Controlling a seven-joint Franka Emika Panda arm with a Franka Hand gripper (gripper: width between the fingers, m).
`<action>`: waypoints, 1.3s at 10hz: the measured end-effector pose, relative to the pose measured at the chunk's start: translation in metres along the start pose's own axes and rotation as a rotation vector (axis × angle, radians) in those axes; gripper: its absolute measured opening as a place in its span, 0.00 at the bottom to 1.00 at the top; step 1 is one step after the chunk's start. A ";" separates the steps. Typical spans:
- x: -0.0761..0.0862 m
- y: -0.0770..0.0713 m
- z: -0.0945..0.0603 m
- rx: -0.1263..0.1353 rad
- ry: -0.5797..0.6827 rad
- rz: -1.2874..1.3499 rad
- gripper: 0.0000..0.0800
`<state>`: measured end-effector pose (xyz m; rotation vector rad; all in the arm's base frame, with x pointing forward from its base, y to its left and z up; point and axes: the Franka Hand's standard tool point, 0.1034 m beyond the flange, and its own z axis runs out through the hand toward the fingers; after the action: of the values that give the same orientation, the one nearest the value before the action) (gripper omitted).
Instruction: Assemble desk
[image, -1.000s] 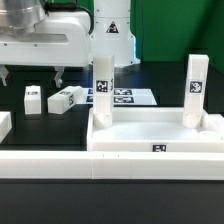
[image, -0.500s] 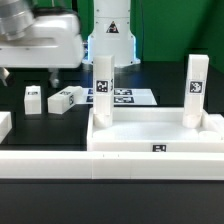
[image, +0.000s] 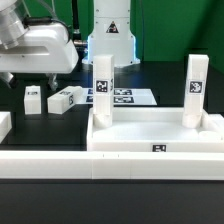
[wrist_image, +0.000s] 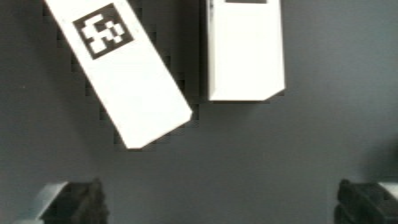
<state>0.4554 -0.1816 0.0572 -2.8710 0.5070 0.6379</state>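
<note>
Leftward in the exterior view: two-finger gripper (image: 32, 76), jaws wide apart, empty, above two loose white square-section plastic legs (image: 64, 98); rightward, white tray-like plastic tabletop (image: 130, 135) carrying two upright legs (image: 101, 80).

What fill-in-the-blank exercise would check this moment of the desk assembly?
1. On the tabletop, ____ legs stand upright in corner sockets.
2. The wrist view shows ____ loose legs lying flat on the dark table.
3. The gripper is ____ and holds nothing.
Missing words: two; two; open.
</note>
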 end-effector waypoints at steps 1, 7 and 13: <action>-0.005 -0.002 0.002 0.007 -0.052 -0.004 0.81; -0.009 -0.007 0.011 0.041 -0.438 0.002 0.81; -0.014 -0.017 0.040 0.033 -0.519 0.004 0.81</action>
<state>0.4342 -0.1528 0.0293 -2.5230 0.4319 1.3019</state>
